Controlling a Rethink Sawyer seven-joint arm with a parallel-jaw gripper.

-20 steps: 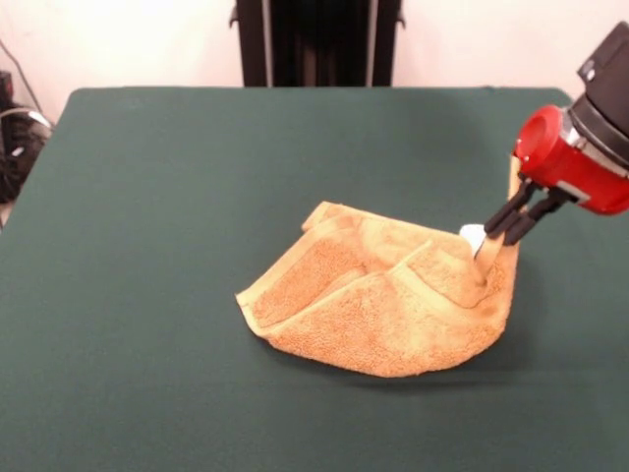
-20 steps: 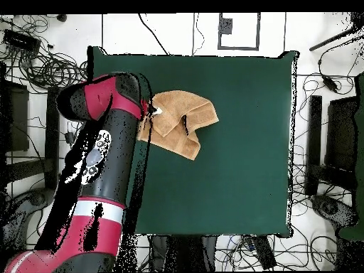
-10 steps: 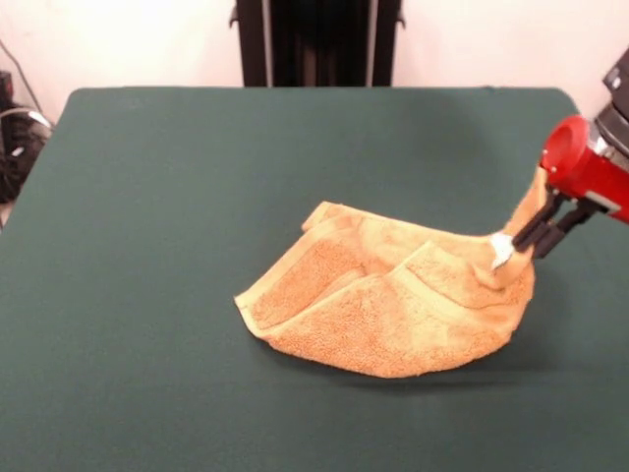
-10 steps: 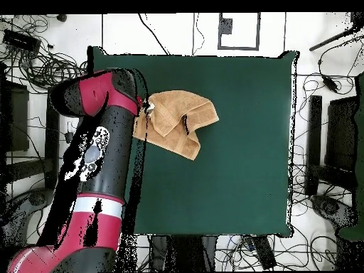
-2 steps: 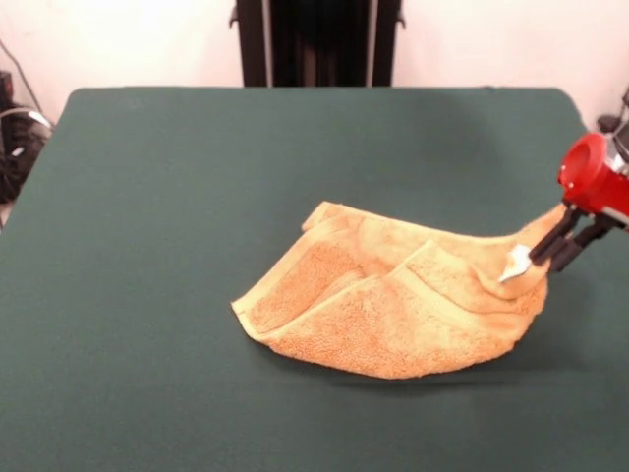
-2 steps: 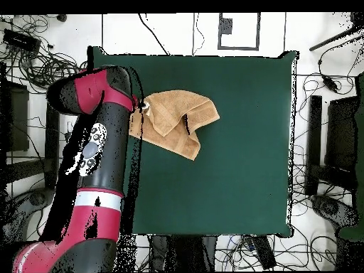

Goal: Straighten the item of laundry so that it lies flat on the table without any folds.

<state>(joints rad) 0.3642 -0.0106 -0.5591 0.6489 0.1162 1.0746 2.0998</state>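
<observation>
One broad worktop [image 5: 197, 157], covered in dark green felt, carried everything; the overhead view showed cables [image 6: 43, 67] on the floor around it. Near one side edge lay the towel [image 5: 383, 305], orange-yellow terry, rumpled and folded over itself. The front view showed the claw [image 5: 550, 258] clenched on its raised corner beside a white label [image 5: 515, 264].

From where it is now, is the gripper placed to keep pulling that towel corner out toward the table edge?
Probably yes. The gripper is shut on the towel corner by the white label, with nothing in its way, though little table remains beyond it.
</observation>
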